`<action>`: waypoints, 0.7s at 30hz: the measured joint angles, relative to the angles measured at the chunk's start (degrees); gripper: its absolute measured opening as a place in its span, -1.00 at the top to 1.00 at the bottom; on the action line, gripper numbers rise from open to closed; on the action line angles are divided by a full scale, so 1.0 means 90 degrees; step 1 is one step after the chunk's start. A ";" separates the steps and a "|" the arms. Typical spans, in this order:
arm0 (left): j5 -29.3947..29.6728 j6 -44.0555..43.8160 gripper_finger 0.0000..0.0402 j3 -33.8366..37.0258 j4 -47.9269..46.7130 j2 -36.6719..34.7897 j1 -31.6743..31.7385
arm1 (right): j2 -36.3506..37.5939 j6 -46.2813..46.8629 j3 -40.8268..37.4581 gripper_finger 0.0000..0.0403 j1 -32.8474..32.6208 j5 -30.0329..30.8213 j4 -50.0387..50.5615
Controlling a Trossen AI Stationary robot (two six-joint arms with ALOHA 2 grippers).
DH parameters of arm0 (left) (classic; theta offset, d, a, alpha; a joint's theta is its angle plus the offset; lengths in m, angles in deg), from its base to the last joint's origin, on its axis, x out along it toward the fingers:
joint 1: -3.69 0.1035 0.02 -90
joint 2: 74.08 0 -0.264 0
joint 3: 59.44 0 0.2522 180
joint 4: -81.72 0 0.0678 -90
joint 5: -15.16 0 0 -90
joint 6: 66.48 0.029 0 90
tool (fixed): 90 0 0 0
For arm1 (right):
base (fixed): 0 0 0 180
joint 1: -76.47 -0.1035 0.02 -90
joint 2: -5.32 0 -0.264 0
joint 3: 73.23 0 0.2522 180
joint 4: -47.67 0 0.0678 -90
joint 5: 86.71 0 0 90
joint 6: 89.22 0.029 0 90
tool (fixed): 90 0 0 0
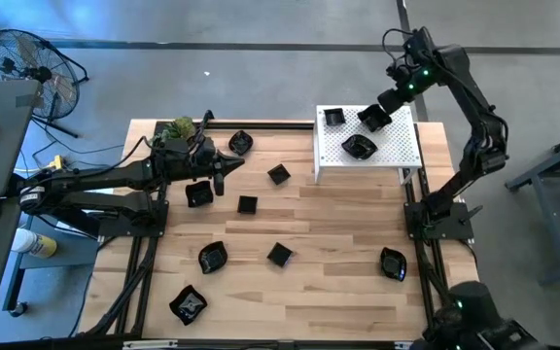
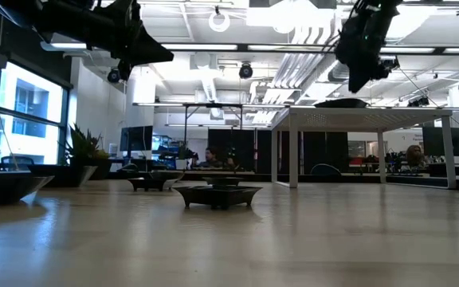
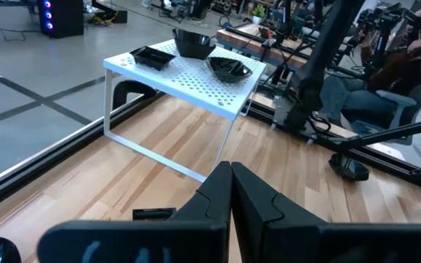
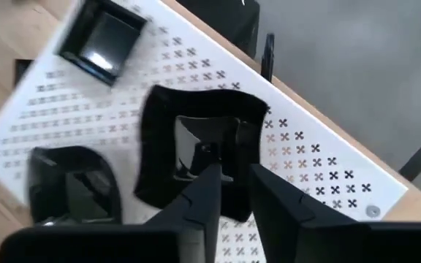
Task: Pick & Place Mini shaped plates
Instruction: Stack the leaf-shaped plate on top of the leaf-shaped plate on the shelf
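white rack (image 1: 397,146): i counted three mini shaped plates (image 1: 359,148); about nine waited on the table (image 1: 338,262). right gripper (image 1: 381,112) fingers slightly parted around the wavy plate (image 4: 196,150); left gripper (image 1: 219,175) closed, empty.

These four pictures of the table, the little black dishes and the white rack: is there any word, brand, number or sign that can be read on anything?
None can be read.
Black dishes: plain and glossy, no marks visible.
White rack: only a pattern of small cross-shaped holes, no lettering.
Wooden table: bare, no label.
Robot arms: dark, no readable brand; one shows a green light.
Room behind the table in the low view: any signs too small and blurred to read.
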 joint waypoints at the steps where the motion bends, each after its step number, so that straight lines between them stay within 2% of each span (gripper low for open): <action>1: 0.0000 -0.0001 1.00 0.0000 -0.0008 0.0000 0.0000 | 0.0124 0.0002 0.0000 0.72 -0.0075 -0.0056 -0.0016; 5: 0.0002 -0.0121 1.00 0.0000 -0.0234 0.0000 0.0000 | 0.0609 0.0013 0.0000 0.95 -0.0572 -0.0617 -0.0530; 8: 0.0002 -0.0185 1.00 0.0000 -0.0502 0.0000 0.0000 | 0.0906 0.0320 0.0002 0.95 -0.1062 -0.0897 -0.1146; 13: 0.0002 -0.0040 1.00 -0.0046 -0.0948 -0.0007 0.0000 | 0.1147 0.0723 0.0005 0.97 -0.2097 -0.0752 -0.1948; 21: -0.0012 0.0292 1.00 -0.0735 -0.2404 -0.0012 0.0000 | 0.1159 0.0981 0.0005 0.99 -0.3559 -0.0581 -0.3002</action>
